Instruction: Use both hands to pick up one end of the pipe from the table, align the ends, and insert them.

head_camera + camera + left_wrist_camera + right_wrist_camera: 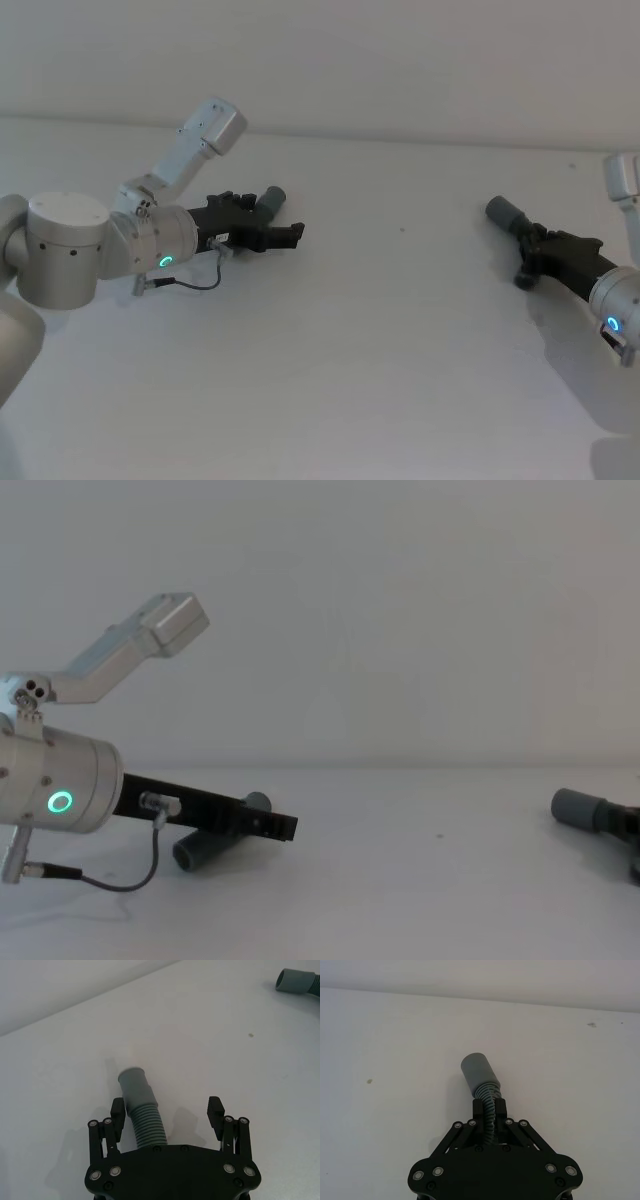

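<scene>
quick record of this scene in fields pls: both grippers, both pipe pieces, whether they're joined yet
left gripper: open, low over the table, fingers either side of the left pipe piece
left pipe piece: ribbed, lying between the fingers close to one of them, not gripped
right gripper: shut on the right pipe piece
right pipe piece: held by its ribbed part, smooth cuff jutting past the fingers
join: not made; the pieces are far apart, one on each side
</scene>
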Motion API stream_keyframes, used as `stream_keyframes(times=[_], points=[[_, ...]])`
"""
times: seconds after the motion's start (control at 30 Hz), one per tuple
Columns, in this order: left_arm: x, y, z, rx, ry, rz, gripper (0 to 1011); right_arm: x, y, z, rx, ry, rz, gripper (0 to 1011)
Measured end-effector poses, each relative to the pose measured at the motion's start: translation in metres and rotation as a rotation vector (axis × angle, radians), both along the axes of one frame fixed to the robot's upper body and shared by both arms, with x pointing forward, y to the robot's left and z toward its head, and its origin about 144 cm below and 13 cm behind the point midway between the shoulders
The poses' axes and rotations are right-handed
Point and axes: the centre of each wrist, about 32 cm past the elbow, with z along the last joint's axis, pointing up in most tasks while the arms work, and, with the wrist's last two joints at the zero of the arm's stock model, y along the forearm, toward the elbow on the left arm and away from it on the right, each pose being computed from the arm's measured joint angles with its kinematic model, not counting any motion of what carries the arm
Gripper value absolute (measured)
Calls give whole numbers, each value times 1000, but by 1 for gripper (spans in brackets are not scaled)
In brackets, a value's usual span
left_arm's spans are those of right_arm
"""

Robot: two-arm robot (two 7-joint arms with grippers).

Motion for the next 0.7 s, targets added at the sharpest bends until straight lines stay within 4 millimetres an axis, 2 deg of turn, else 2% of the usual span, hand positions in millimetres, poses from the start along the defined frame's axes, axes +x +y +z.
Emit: stream_keyframes(times=[0.57, 0.7], points=[[-4, -3, 2, 18, 34, 11, 1000, 0, 0, 0, 0, 0, 0, 136], [-5, -4, 2, 20, 37, 12, 933, 0, 0, 0, 0, 0, 0, 136]])
